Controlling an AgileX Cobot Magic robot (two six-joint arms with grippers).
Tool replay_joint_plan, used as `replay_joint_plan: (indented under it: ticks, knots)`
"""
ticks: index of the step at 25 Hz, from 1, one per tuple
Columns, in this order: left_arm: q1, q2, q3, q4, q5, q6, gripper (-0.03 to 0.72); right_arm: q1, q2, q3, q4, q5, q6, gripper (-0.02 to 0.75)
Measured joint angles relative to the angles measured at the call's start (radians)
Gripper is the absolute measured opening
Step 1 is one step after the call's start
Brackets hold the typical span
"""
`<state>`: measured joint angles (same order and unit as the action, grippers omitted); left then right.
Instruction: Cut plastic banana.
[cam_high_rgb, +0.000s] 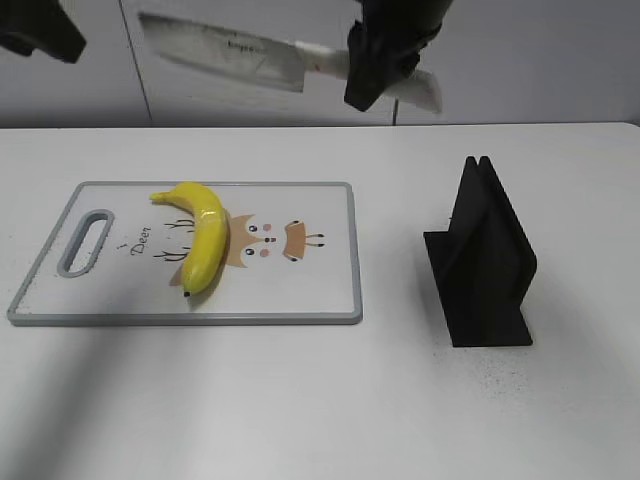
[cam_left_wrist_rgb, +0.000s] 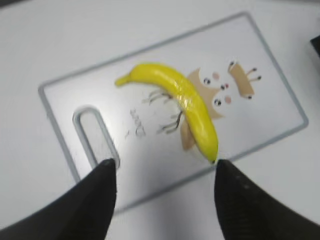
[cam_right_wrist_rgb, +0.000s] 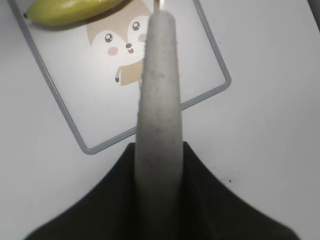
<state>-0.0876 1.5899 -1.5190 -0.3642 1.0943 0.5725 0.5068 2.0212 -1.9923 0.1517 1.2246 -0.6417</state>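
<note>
The plastic banana is glossy yellow and lies on the white cutting board with a grey rim. It also shows in the left wrist view and at the top of the right wrist view. My right gripper is shut on the white handle of a knife and holds it high above the table by the board's right end, blade pointing left. My left gripper is open and empty, high above the board's near edge; in the exterior view it sits at the top left.
A black knife stand stands on the white table to the right of the board. The board has a handle slot at its left end and a cartoon print.
</note>
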Motion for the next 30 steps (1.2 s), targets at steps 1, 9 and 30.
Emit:
replay_joint_plan:
  ticks: [1,9,30]
  knots:
    - [0.0,-0.005,0.0,0.031,0.049,-0.059,0.607,0.0,-0.017,0.001,-0.007,0.0,0.075,0.159]
    - [0.0,-0.044,0.004,0.217,0.122,-0.308,0.593,0.0,-0.169,0.061,-0.031,0.002,0.477,0.159]
    - [0.0,-0.719,0.521,0.223,0.125,-0.366,0.579,0.0,-0.789,0.874,-0.08,-0.123,0.881,0.159]
